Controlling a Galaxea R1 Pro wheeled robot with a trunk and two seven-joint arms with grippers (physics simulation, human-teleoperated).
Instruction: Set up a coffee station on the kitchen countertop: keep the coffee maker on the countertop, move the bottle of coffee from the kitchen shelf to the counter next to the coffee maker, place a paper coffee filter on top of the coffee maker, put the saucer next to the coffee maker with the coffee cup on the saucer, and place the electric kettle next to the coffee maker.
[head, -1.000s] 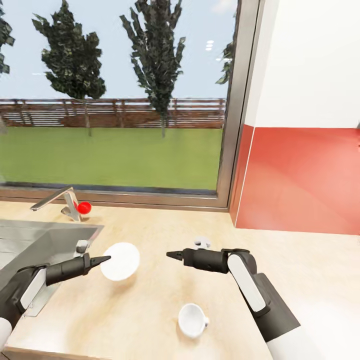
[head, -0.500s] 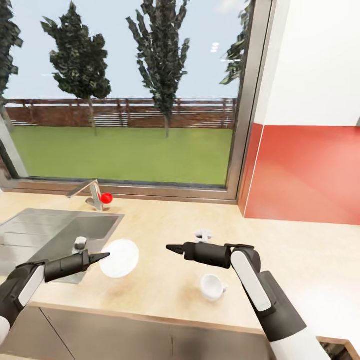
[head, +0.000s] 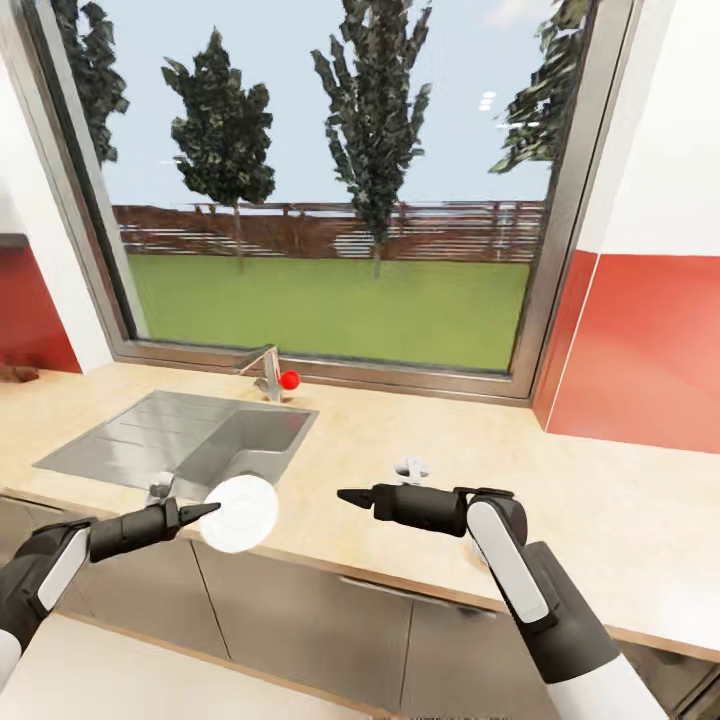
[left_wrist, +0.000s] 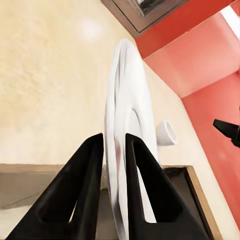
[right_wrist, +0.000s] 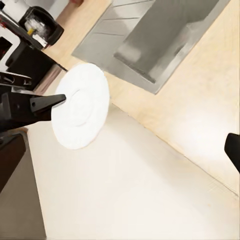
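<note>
Holding the small flat round white saucer (head: 240, 513) by its rim, the left gripper (head: 200, 516) has both black fingers (left_wrist: 90, 185) pinched on the plate's edge, one finger on each face. The saucer stands on edge, its flat face turned toward the head camera, and it hangs in the air just off the front edge of the long light tan wood-look kitchen countertop (head: 420, 440), over the dark grey cabinet fronts (head: 300, 600).

The right gripper (head: 350, 495) carries nothing. Its dark fingers come to a single point in the head view, but they are wide open, aimed toward the saucer with a clear gap between the two tips.

Spatial relation for the next move: the countertop lies forward of the saucer and slightly lower. The coffee maker stands at the far end of the worktop beyond the steel sink (head: 190, 435) in the right wrist view. The left arm is the nearer arm to that end.

The tiny white coffee cup (left_wrist: 166, 133) rests on the worktop, seen past the saucer in the left wrist view.

Count:
- saucers: one
- cups: one
- sinks: one
- taps (head: 265, 368): one, with a red knob (head: 290, 380)
</note>
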